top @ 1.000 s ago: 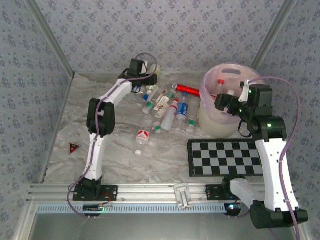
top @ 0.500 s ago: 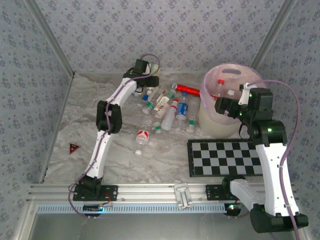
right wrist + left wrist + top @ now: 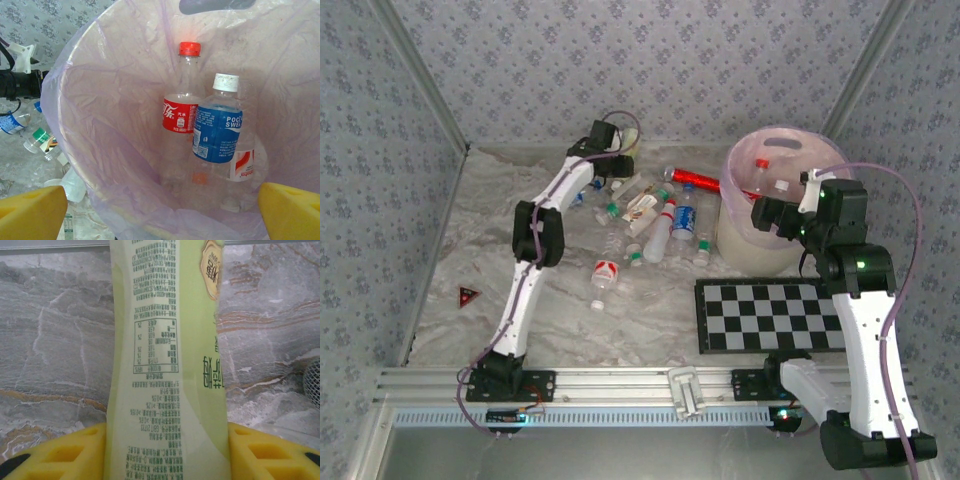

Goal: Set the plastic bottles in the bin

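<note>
The left gripper's [image 3: 167, 440] yellow jaws squeeze a soft green-labelled bottle [image 3: 160, 355] over the grey marbled table [image 3: 55, 340], while the right gripper [image 3: 162, 210] gapes wide above the round, lilac-lined bin [image 3: 100, 125], which holds a clear red-capped bottle [image 3: 181, 100] and a white-capped bottle [image 3: 217, 130].

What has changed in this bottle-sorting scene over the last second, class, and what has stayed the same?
The left arm moved down at the pile of plastic bottles, and the left hand closed on a pale green-labelled plastic bottle. The right hand stayed open above the large round cream-white bin, barely shifting. The black-and-white checkerboard did not move.
</note>
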`<move>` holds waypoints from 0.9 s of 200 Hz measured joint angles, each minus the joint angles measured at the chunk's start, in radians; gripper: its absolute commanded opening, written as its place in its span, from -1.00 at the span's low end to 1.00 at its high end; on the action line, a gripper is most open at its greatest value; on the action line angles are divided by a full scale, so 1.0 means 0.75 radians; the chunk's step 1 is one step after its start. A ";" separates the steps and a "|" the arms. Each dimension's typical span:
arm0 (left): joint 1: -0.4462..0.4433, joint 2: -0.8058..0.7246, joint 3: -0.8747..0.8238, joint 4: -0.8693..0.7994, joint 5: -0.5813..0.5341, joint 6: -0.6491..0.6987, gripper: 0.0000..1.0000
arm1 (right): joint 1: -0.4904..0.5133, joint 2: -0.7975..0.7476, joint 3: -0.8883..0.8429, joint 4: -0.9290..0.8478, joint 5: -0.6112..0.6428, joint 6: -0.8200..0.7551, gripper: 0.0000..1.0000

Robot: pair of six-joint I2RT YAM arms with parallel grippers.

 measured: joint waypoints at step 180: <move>-0.199 -1.903 -2.132 0.765 0.162 0.073 -0.45 | 0.438 0.281 0.247 0.180 -0.408 0.211 0.99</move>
